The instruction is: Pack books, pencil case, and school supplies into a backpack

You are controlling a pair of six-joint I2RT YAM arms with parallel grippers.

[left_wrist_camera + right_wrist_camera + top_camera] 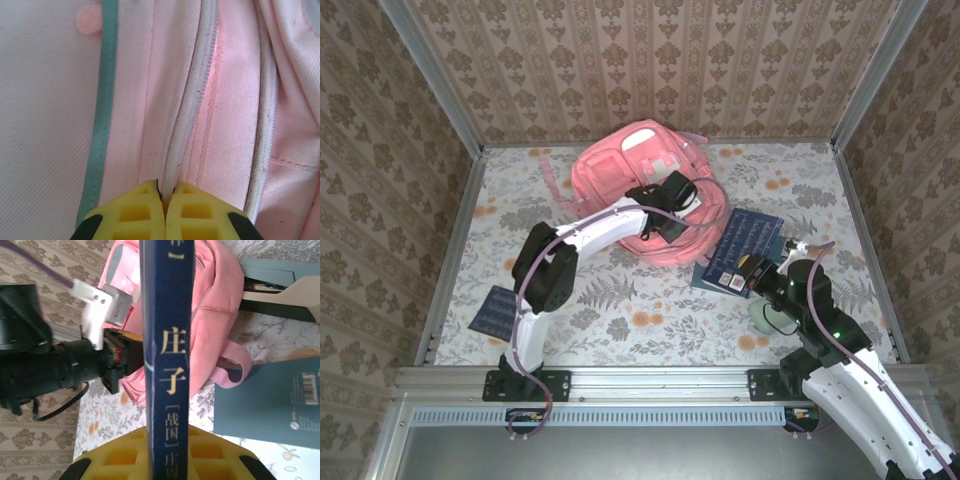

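We are holding 1 navy book [167,365] back cover up, clamped in the right gripper [167,440], long axis running ahead-right beside the backpack [620,165]. The nearer left gripper [162,192] is pinching its zipper [192,115].

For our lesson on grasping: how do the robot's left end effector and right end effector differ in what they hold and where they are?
The left end effector pinches the pink backpack at its white zipper; the right end effector clamps a dark navy book at its spine. The left reaches over the backpack; the right hangs over the table beside it. Both have yellow fingers, shut on something.
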